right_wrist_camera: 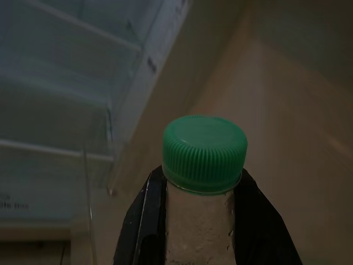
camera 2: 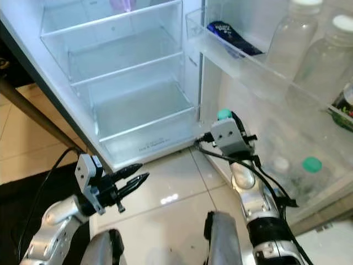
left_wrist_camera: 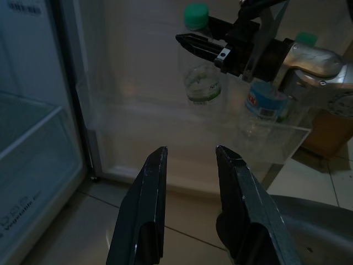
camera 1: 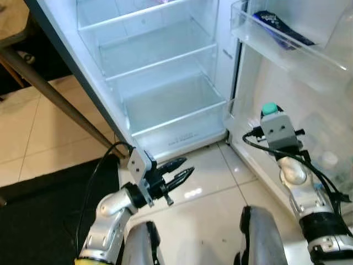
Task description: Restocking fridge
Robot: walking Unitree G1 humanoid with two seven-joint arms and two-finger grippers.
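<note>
The fridge (camera 1: 165,105) stands open before me, its clear shelves and drawers bare but for a purple-pink item on the upper shelf. My right gripper (right_wrist_camera: 199,185) is shut on the neck of a clear bottle with a green cap (right_wrist_camera: 204,146). It holds the bottle (left_wrist_camera: 201,83) upright, low beside the open door's inner side; the cap (camera 1: 269,109) peeks above the wrist. My left gripper (camera 1: 179,171) hangs open above the floor tiles in front of the fridge, fingers (left_wrist_camera: 146,204) pointing toward the door and holding nothing.
A dark blue packet (camera 1: 281,27) lies in the upper door shelf (camera 1: 259,41), with two clear bottles (camera 2: 292,44) beside it. The lower door shelf holds more bottles (camera 2: 312,164). A wooden table leg (camera 1: 49,88) and a dark mat (camera 1: 44,210) lie left.
</note>
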